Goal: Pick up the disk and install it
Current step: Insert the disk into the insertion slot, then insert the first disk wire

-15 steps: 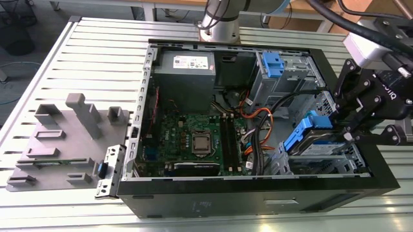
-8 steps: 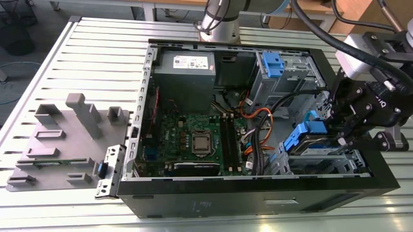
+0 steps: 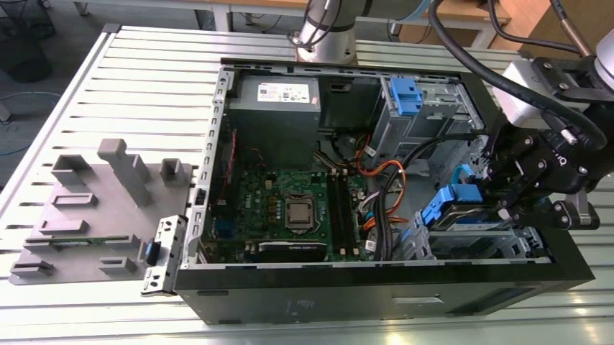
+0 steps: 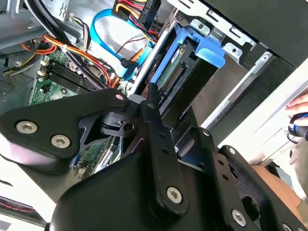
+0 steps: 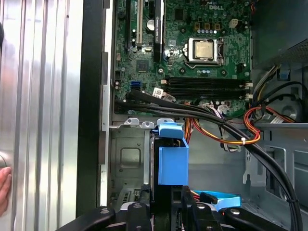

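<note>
The disk (image 3: 459,208) stands on edge in the drive cage (image 3: 479,244) at the near corner of the open computer case, on the exterior view's right. Its blue carrier handle (image 5: 172,156) faces the motherboard. The disk's connector edge (image 4: 175,77) and blue handle (image 4: 211,52) show in the second wrist view. My gripper (image 3: 499,195) hangs over the cage, shut on the disk. One finger (image 5: 139,214) and the other (image 5: 197,214) sit on either side of the disk's dark body (image 5: 161,192). A fingertip (image 4: 152,98) lies against the disk's edge.
Black, orange and blue cables (image 3: 384,180) run between the motherboard (image 3: 287,208) and the cage. A bare blue bracket (image 3: 407,97) sits in the far bay. The grey power supply (image 3: 278,100) fills the far corner. A grey fixture (image 3: 96,208) lies on the slatted table. A person's hand (image 4: 299,107) is beside the case.
</note>
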You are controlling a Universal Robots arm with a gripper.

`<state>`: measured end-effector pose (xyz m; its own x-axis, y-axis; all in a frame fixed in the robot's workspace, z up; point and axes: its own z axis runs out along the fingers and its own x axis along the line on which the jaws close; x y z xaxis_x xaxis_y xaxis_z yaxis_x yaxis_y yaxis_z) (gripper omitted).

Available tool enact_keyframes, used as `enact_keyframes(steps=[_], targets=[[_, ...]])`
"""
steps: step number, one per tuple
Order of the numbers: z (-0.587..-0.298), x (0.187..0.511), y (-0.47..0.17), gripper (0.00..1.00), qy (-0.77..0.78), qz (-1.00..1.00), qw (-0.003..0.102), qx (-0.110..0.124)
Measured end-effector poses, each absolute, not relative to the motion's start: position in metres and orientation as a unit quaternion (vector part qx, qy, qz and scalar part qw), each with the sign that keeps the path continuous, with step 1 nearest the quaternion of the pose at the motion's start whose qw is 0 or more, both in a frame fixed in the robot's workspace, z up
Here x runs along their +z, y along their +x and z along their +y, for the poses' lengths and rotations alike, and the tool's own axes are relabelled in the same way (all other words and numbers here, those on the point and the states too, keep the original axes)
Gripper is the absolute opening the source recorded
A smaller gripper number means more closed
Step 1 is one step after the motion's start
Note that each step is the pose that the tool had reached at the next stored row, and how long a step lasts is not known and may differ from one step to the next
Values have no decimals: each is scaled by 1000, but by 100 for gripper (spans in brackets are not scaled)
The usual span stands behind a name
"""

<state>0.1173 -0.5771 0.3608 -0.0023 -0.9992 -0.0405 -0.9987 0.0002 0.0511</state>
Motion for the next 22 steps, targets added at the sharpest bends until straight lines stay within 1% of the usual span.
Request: enact_keyframes(steps=[3,4,5,6,8,13,22], targets=[[-577,361,117,36,706,-707,4,-32],[-577,360,117,42,706,-707,4,-33],[-577,360,117,42,706,-707,4,-33],[-577,360,117,48,706,-707,4,-32],[-577,360,117,48,706,-707,4,-32],[-577,353,114,48,707,-707,-1,-28],[-575,352,114,48,707,-707,-1,-27]])
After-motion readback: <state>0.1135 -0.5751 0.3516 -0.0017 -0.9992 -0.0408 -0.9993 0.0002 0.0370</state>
